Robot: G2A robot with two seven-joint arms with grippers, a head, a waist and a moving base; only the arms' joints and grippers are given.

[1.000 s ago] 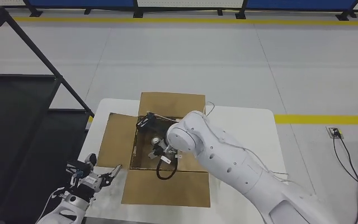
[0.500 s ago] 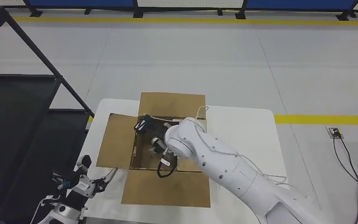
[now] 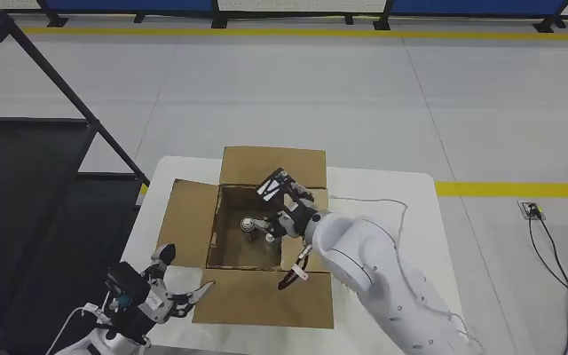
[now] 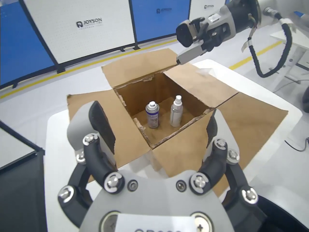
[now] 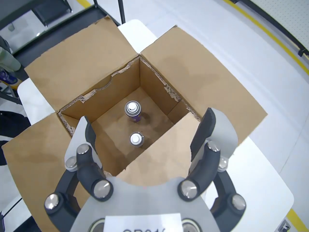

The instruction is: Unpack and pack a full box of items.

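On the white tabletop (image 3: 390,191), my right hand (image 5: 147,115) has risen out of the box (image 5: 154,78) open and empty, my left hand (image 3: 188,271) moves open near a flap, and the can (image 5: 132,108) and bottle (image 5: 136,139) remain inside: unpacking unadvanced.

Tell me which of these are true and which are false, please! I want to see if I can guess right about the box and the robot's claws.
1. The cardboard box has its flaps folded open. True.
2. Three things are inside the box. False: there are two, a spray can and a spray bottle.
3. Both of them stand upright on the box's floor. True.
4. The right gripper is holding the spray bottle. False: it is open and empty, up above the box.
5. The left gripper is reaching down inside the box. False: it is open and outside the box, beside a flap.
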